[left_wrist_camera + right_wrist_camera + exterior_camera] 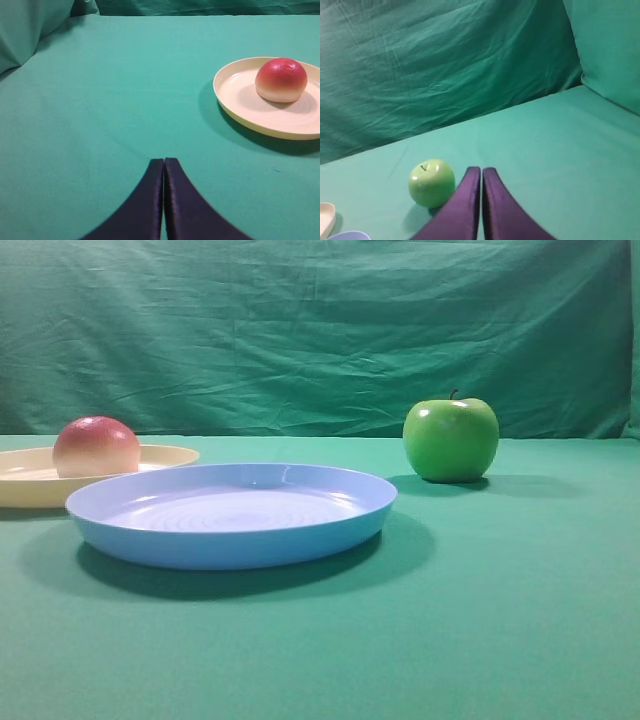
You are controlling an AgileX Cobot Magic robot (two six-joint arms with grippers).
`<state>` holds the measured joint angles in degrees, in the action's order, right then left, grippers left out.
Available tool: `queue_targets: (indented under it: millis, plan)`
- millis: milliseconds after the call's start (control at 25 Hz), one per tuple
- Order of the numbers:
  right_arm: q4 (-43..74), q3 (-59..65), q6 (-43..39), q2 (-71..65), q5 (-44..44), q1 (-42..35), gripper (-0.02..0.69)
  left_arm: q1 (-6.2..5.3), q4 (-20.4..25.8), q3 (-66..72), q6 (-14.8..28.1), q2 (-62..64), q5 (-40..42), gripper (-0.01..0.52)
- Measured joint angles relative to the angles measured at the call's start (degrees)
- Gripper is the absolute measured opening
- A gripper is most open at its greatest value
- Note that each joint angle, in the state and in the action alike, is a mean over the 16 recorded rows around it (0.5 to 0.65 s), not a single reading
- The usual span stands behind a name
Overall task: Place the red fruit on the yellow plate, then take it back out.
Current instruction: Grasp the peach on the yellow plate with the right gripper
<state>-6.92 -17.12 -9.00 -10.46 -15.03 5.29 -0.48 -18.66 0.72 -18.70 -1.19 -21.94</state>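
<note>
A: Where's the red fruit (281, 79) sitting?

B: On the yellow plate (235, 97), towards its far side, resting free. So I'd judge the first half done, and lifting it out remains.

A: And your tools?

B: My left tool (164, 165) is pressed together, pinching nothing, above bare counter (110, 90). The fruit lies ahead and off to its right, well apart. My right tool (481, 172) is pressed together too, empty, with the green apple (431, 182) just left of it.
</note>
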Motion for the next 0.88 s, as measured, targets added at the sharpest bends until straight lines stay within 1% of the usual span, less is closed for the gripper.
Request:
queue_targets:
  millis: [240, 480, 720, 880]
  plan:
    - [-0.10, -10.78, 1.08, -6.93, -5.66, 0.00, 0.000, 0.00, 0.00, 0.00, 0.00, 0.00, 0.00, 0.000]
    - [-1.72, -16.15, 3.30, -9.79, -8.56, 0.00, 0.000, 0.00, 0.00, 0.00, 0.00, 0.00, 0.00, 0.000]
    - [-4.11, -17.80, 10.83, -11.77, -10.52, 0.03, 0.000, 0.00, 0.00, 0.00, 0.00, 0.00, 0.00, 0.000]
    - [-5.74, -19.61, 17.01, -14.90, -13.56, 0.79, 0.000, 0.00, 0.00, 0.00, 0.00, 0.00, 0.00, 0.000]
